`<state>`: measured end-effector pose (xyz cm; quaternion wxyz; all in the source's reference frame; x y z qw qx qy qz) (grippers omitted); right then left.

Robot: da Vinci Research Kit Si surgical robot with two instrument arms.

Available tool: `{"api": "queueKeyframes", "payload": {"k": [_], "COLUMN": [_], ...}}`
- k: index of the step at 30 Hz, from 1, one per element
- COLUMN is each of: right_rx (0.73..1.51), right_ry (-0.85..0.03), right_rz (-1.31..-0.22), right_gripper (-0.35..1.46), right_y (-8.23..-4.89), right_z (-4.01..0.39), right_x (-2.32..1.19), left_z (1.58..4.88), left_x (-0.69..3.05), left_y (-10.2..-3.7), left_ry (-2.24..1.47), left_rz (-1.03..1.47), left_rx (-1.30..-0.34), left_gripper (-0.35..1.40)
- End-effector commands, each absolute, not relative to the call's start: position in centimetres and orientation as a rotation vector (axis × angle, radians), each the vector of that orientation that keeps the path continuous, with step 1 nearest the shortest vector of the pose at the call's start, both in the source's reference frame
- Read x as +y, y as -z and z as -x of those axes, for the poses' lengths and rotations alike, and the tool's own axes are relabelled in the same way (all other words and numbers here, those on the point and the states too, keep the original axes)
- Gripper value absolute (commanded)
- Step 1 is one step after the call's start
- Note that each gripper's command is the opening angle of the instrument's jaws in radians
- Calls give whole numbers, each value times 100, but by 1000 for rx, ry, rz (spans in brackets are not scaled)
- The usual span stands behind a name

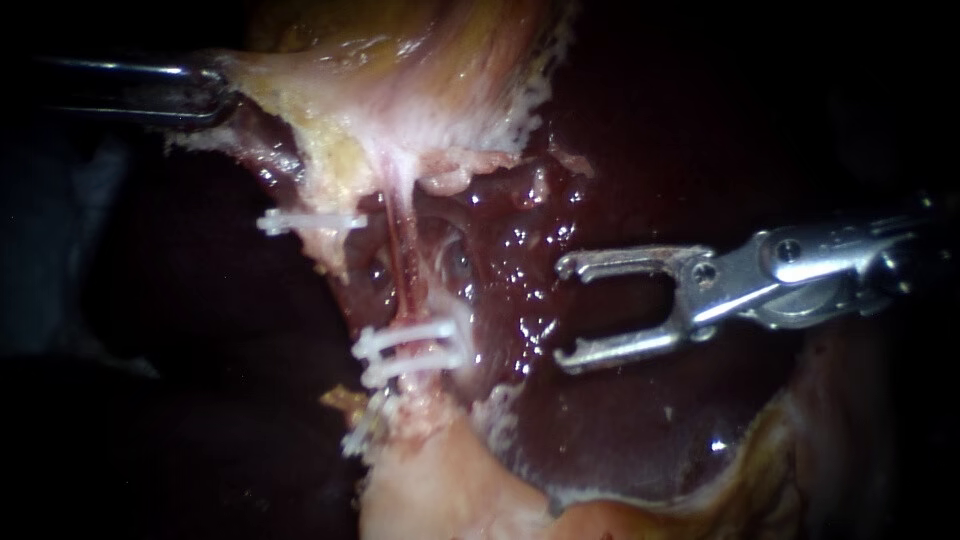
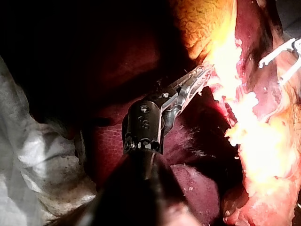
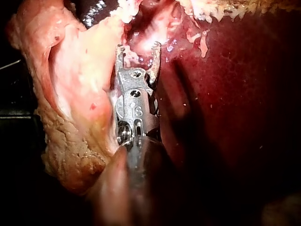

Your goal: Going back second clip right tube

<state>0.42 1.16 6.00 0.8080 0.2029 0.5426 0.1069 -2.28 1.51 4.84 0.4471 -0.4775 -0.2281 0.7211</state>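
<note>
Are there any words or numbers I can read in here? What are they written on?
On the right instrument: the letters "IS" stamped on its joint.
On the left instrument, whose jaws grip the tissue: the letters "IS" stamped on its joint.
On the clips: no writing.

Two instruments, the left instrument (image 1: pixel 205 95) and the right instrument (image 1: pixel 565 312); one thin tube (image 1: pixel 400 262); three white clips ahead of the right instrument's parted jaws: one upper clip (image 1: pixel 310 220), two lower clips (image 1: pixel 412 342)
</note>
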Motion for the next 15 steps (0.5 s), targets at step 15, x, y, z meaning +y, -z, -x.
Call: {"api": "queueKeyframes", "payload": {"k": [15], "right_rx": [1162], "right_ry": [-223], "right_rz": [-432], "right_gripper": [50], "right_y": [-599], "right_z": [-40], "right_x": [114], "left_z": [272], "left_x": [132], "left_y": [-547], "left_ry": [-1826], "left_rz": [1171], "left_rx": [-563], "left_gripper": [-35]}}
